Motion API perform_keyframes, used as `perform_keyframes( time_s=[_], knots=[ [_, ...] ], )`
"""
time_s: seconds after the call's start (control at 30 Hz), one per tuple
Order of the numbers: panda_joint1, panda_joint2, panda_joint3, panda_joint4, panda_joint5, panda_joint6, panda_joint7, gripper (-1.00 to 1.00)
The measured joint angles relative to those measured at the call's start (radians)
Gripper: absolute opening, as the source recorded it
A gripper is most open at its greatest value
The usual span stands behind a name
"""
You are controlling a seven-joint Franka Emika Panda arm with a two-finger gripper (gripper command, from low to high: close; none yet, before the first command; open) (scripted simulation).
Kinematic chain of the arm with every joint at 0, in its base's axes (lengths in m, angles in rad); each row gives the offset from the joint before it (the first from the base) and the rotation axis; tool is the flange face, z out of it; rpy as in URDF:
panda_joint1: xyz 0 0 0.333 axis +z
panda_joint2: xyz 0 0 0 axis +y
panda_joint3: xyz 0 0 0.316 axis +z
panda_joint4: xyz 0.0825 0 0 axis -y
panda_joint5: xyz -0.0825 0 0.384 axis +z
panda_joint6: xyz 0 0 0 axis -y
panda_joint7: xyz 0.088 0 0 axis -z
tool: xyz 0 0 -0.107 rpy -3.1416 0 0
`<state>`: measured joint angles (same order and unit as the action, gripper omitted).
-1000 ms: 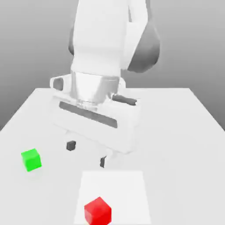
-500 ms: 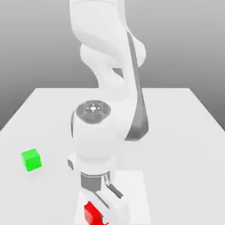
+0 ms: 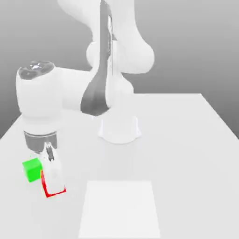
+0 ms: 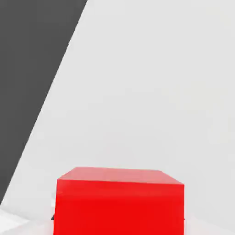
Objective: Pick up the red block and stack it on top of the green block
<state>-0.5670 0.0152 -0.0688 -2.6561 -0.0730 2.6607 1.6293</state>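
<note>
In the exterior view the red block (image 3: pixel 56 192) shows just as thin red edges around my white hand, which covers most of it. My gripper (image 3: pixel 52 181) is shut on the red block, whose face looms close to the hand camera as a red cube (image 4: pixel 119 202). The green block (image 3: pixel 31 169) rests on the white table (image 3: pixel 186 154) at the exterior view's left, right beside the held block on its left. I cannot tell whether the two blocks touch.
A paler square patch (image 3: pixel 119 210) lies on the table at the front middle. The arm's round base (image 3: pixel 119 128) stands at the table's middle, and the arm reaches over its left half. The table's left edge runs close to the green block.
The gripper closed on the red block at the front middle. It then carried the block to the exterior view's left, up beside the green block. The green block has stayed put.
</note>
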Motion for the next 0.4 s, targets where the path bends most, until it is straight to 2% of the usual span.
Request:
perform_keyframes(
  time_s=[0.13,0.3,0.33,0.4],
  knots=[
    [-0.126,-0.101,-0.067,-0.105,0.034,0.015,-0.036,-1.00],
    [-0.140,0.043,-0.056,-0.115,0.094,0.170,-0.079,-1.00],
    [-0.143,0.077,-0.049,-0.114,0.111,0.202,-0.092,1.00],
    [-0.143,0.077,-0.049,-0.114,0.111,0.202,-0.092,1.00]
  ],
)
